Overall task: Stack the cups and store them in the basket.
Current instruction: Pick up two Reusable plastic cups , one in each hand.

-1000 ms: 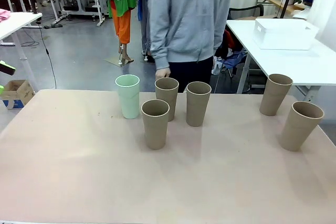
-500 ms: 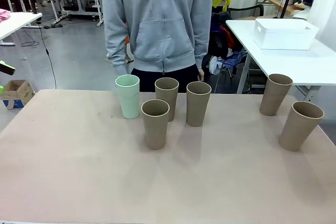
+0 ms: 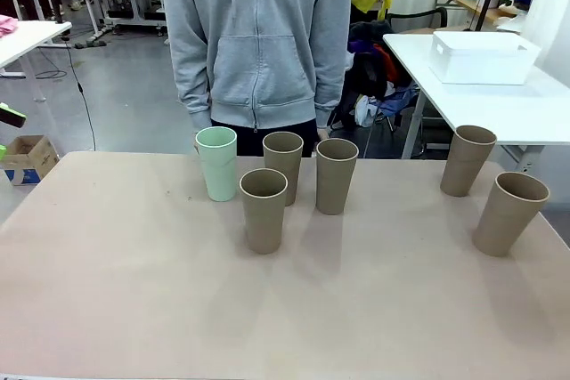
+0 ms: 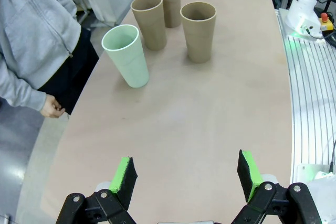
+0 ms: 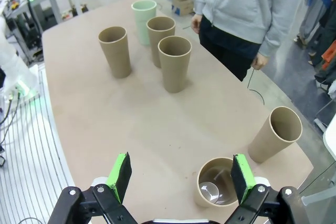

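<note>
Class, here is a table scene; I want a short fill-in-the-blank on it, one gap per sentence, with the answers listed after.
1. The table holds ___ cups in all.
2. In the front view, the leftmost cup is pale ___; the others are brown.
3. The left gripper and the right gripper both have their jaws ___.

Answers: six; green; open

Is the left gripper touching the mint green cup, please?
Apart. The left wrist view shows bare table between the left gripper and the mint green cup.
</note>
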You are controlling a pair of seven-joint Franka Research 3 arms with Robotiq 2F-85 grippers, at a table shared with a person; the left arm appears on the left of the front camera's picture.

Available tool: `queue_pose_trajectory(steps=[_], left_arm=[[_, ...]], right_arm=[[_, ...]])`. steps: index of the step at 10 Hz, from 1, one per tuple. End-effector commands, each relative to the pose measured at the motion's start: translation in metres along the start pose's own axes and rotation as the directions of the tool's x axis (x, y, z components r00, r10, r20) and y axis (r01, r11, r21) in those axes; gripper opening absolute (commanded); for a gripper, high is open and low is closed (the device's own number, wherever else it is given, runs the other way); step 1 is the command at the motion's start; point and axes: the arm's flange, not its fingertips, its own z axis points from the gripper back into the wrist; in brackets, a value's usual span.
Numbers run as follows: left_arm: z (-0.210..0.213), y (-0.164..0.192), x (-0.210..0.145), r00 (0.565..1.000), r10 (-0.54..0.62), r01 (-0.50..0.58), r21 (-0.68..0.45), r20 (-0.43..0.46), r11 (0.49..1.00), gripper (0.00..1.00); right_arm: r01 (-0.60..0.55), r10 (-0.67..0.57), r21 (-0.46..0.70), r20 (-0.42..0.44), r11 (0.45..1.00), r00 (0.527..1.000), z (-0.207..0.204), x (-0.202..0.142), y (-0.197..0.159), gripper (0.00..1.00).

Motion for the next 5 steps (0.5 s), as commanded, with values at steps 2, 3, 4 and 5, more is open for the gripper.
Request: queue_pose_trajectory(steps=[2,3,4,5], left_arm=[[0.0008,0.0015,0.0008,0.999,-0.020,0.020,0.001,0.028,1.000,1.00],[0.0008,0.0015,0.0008,0.999,-0.020,0.020,0.001,0.028,1.000,1.00],[0.0008,0.0015,0.0008,0.999,-0.020,0.020,0.001,0.028,1.000,1.00],[0.0008,0.0015,0.0008,0.999,-0.020,0.020,0.001,0.028,1.000,1.00]], right_arm=[[-0.020,0.020,0.007,0.024,1.000,1.000,0.0018,0.0018,-0.0031,1.00],[-0.020,0.020,0.007,0.024,1.000,1.000,0.0018,0.0018,-0.0031,1.00],[-0.020,0.020,0.007,0.024,1.000,1.000,0.0018,0.0018,-0.0031,1.00],[-0.020,0.020,0.007,0.024,1.000,1.000,0.0018,0.0018,-0.0031,1.00]])
